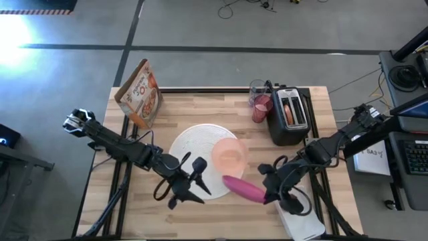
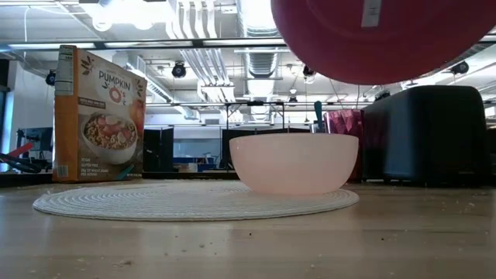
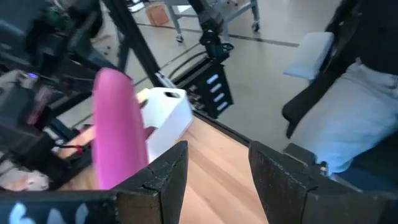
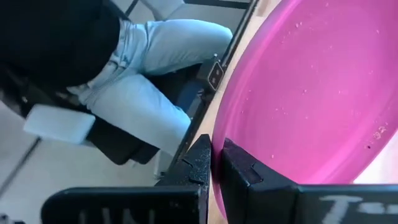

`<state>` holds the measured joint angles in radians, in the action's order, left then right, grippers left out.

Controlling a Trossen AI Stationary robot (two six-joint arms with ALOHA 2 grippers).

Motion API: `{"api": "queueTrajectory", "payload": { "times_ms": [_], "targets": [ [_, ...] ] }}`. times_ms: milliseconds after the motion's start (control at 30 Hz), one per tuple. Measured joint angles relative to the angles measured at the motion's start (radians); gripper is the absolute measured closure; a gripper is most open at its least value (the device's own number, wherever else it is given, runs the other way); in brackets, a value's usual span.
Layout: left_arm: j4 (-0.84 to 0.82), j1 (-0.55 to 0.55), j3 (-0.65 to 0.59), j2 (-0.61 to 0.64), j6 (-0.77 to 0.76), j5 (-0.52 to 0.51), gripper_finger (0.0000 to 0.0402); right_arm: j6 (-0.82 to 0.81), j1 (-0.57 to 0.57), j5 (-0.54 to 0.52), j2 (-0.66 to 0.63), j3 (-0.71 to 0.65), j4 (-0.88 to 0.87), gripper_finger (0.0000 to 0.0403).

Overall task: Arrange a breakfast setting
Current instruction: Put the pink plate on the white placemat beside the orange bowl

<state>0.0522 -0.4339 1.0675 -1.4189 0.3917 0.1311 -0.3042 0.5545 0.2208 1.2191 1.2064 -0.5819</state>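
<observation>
The right gripper has its fingers pinched on the rim of the small magenta plate, which it holds tilted on edge above the wooden table, near the front edge and just beside the white tray. The left gripper hangs over the front edge of the woven white mat, its fingers parted with nothing between them; the plate stands a little way off to one side of them.

The peach bowl sits on the mat's right side. From table height, the bowl rests flat on the mat, and the plate's underside looms above it, close to the camera. From above, the cereal box stands at the back left corner, and the pink tumbler sits just beside the black toaster at the back; something seems to lie in a toaster slot, though it is too small to identify.

Crumbs dot the tabletop. Past the table edge, the right wrist view shows a person's leg in light jeans on a chair.
</observation>
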Motion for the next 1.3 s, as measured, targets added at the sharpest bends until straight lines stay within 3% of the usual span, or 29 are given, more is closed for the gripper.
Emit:
{"api": "queueTrajectory", "payload": {
  "times_ms": [467, 833, 1133, 1300],
  "targets": [
    [0.115, 0.031, 0.002, 0.0, 0.02, -0.085, 0.0246, 0.231, 0.0, 0.079, 0.0, 0.0, 0.087, 0.0392],
    [0.145, 0.035, 0.002, -0.047, 0.016, -0.077, 0.0246, 0.333, -0.005, 0.075, 0.0, 0.0, 0.124, 0.0392],
    [0.185, 0.035, 0.002, -0.08, -0.025, 0.01, 0.0247, 0.345, -0.021, 0.071, 0.0, 0.0, 0.146, 0.0392],
    [0.19, 0.035, 0.002, -0.08, -0.074, 0.015, 0.0281, 0.342, -0.021, 0.071, 0.001, 0.0, 0.145, 0.0392]
  ]
}}
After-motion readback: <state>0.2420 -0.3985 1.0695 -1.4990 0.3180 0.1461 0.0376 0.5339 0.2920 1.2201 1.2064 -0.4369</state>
